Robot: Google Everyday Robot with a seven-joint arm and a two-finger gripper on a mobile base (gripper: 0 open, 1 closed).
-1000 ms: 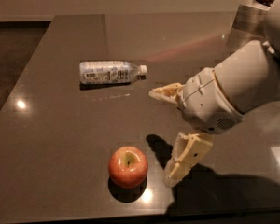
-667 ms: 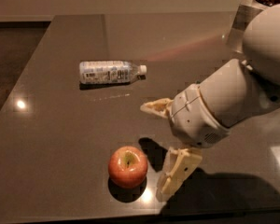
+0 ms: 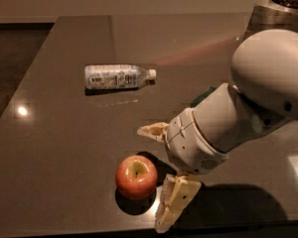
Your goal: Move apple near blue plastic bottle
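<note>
Apple (image 3: 136,176) is sitting upright on the dark worktop (image 3: 64,182), stem dimple facing up, right at the mouth of the jaws. It is lying roughly level with the gap between them and does not appear to be touching either one. The gripper (image 3: 156,177) is hanging low over the worktop with its jaws standing wide apart and nothing held between them. One jaw is reaching past the far side of the apple and the other is lying along its near side.

You are probably dealing with a firm, fairly heavy fruit whose shiny, rounded skin is likely to slip or roll if you pinch it off-centre. I would have you close across its widest girth, with one jaw on each flank and low enough that it is not squeezed upward. It should take a solid grip, though too hard a pinch could bruise it.

Blue plastic bottle (image 3: 118,76) is lying on its side well beyond the far jaw, with its cap pointing toward the arm's side of the worktop. Open surface is lying between it and the apple. Being light and round, it is likely to roll if you nudge it, so you are aiming to set the apple beside it, not against it.

You are looking at one apple and one bottle. One green object (image 3: 203,94) is peeking out behind the arm, mostly hidden.
</note>
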